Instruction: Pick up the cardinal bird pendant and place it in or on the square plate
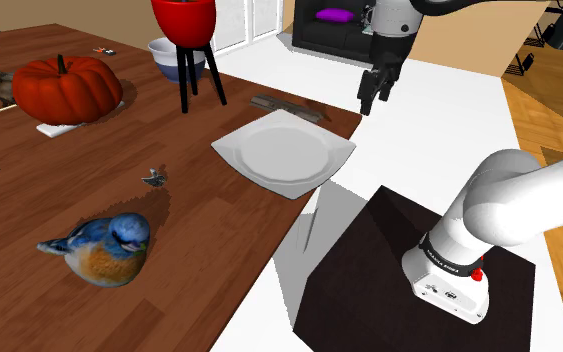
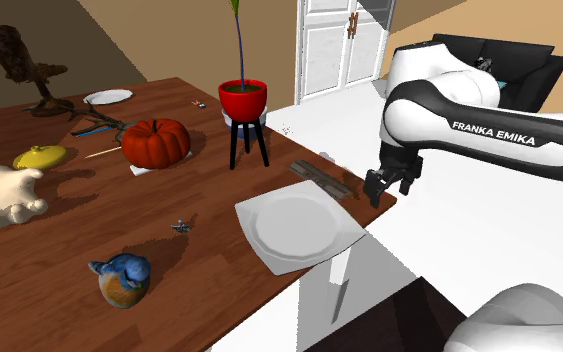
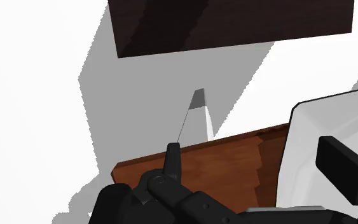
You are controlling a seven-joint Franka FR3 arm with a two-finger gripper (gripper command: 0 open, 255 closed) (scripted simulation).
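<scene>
The pendant (image 1: 154, 178) is a tiny grey bird shape lying on the wooden table, toward the shoulder view's left of the white square plate (image 1: 231, 150). It also lies on the table in the second exterior view (image 2: 180, 227), left of the plate (image 2: 259, 215). My black gripper (image 1: 374, 95) hangs above the table's corner, beyond the plate and far from the pendant. Its fingers stand apart with nothing between them, as they do in the second exterior view (image 2: 387, 188). In the wrist view the gripper (image 3: 257, 162) looks down on the table edge, with the plate's corner (image 3: 317, 127) by one finger.
A blue and orange bird figure (image 1: 104, 245) sits near the table's front. An orange pumpkin (image 1: 67, 88), a red pot on a black stand (image 1: 187, 40) and a bowl (image 1: 174, 60) stand farther back. A dark flat piece (image 1: 289, 105) lies beyond the plate. My dark stand (image 1: 369, 270) is beside the table.
</scene>
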